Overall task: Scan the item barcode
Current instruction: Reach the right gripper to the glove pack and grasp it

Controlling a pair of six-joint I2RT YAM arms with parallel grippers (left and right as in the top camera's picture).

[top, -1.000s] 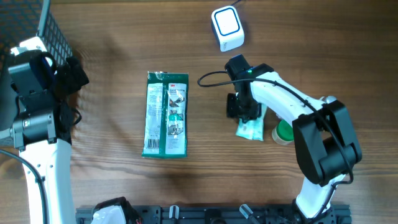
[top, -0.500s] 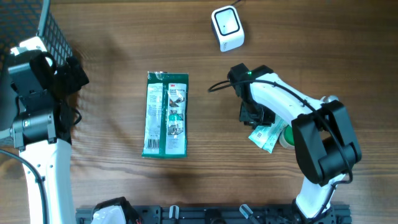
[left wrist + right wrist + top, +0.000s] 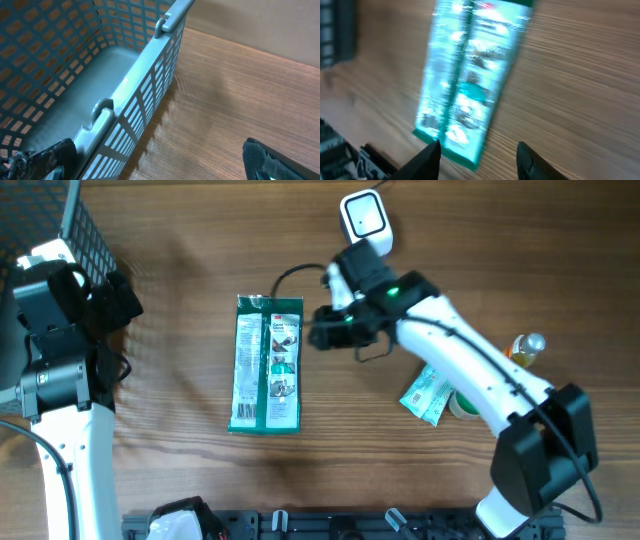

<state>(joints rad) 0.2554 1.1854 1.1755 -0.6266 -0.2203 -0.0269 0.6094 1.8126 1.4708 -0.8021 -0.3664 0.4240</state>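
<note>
my right gripper [image 3: 322, 328] hovers open, empty, just beside green packet [image 3: 267, 363] lying flat on bench [image 3: 180, 280]; my left gripper [image 3: 157, 152] wide open near mesh basket [image 3: 135, 95].

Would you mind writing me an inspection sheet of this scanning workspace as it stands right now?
Surface: wooden table, no spills seen.
Job's things: green package lying flat mid-table; white scanner near the far edge.
Clutter: small packet, green round item partly hidden by the arm, small bottle.
Grippers: left gripper open, empty, beside the basket; right gripper open, empty, beside the package.
Cables: black cable looping by the right wrist.
Surroundings: wire basket at the far left; dark rack along the near edge.
</note>
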